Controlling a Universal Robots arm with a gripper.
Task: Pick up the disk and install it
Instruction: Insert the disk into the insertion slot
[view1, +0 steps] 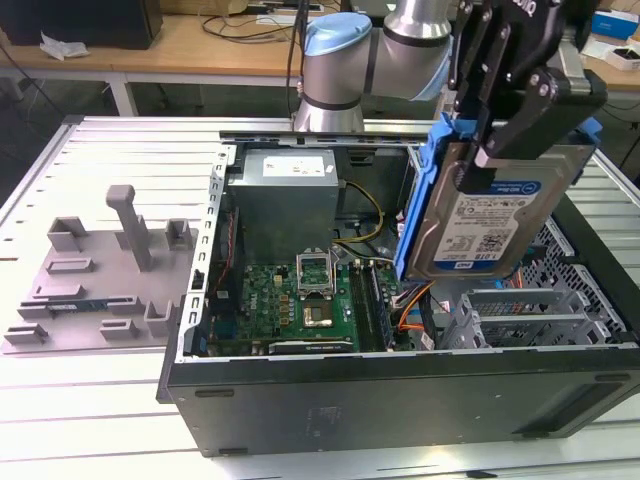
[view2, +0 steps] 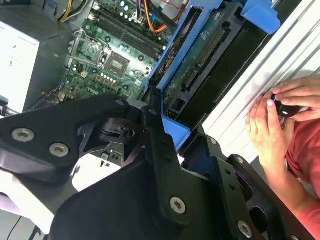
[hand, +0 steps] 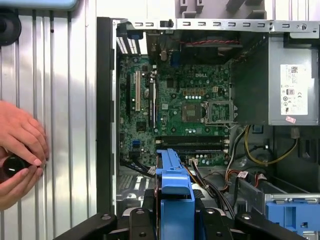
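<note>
Disk (view1: 495, 225): clenched edgewise in the gripper (view1: 478, 150) jaws, above the open computer case (view1: 400, 385); probably best held square to the drive cage (view1: 530, 315), clear of the orange cables (view1: 412, 308).

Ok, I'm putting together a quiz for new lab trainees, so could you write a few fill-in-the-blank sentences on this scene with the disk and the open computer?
1. The robot's hand is shut on the ____.
2. The disk is framed by a plastic bracket coloured ____.
3. The computer case below it lies open, showing a motherboard coloured ____.

Missing words: disk; blue; green.
</note>
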